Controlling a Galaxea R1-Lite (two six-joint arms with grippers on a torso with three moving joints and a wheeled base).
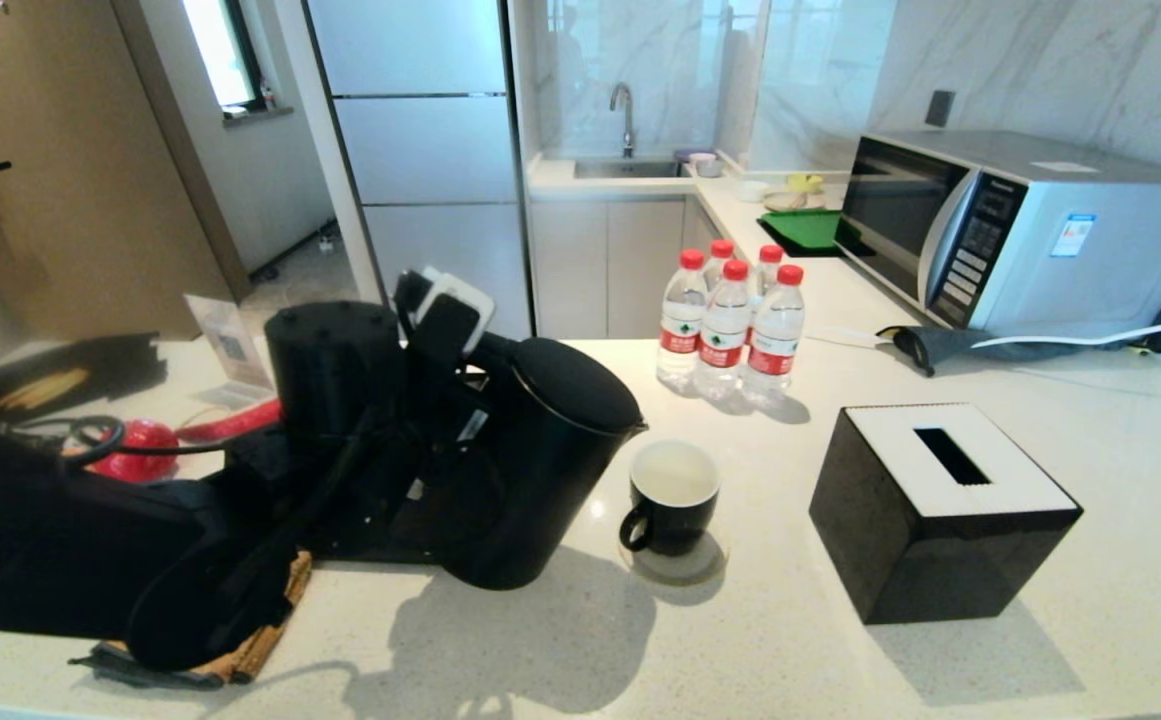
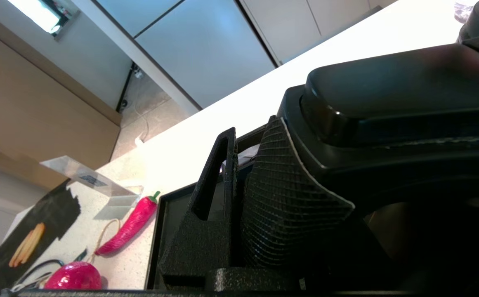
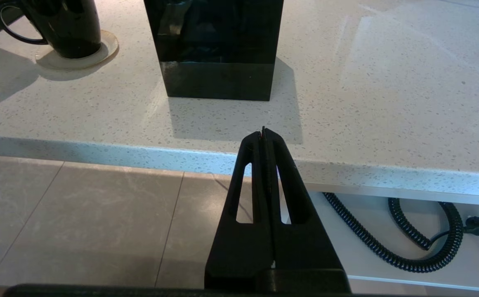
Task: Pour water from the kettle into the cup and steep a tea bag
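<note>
Black kettle tilted, spout over cup.

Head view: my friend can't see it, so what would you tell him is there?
The left gripper holds a tall matte black kettle tilted toward a small glossy black cup with a white inside. Five red-capped plastic bottles, a black cube tissue box and a silver microwave share the white counter.

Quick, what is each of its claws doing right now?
Left gripper: shut on the kettle handle.
Right gripper: shut, holding nothing.
</note>
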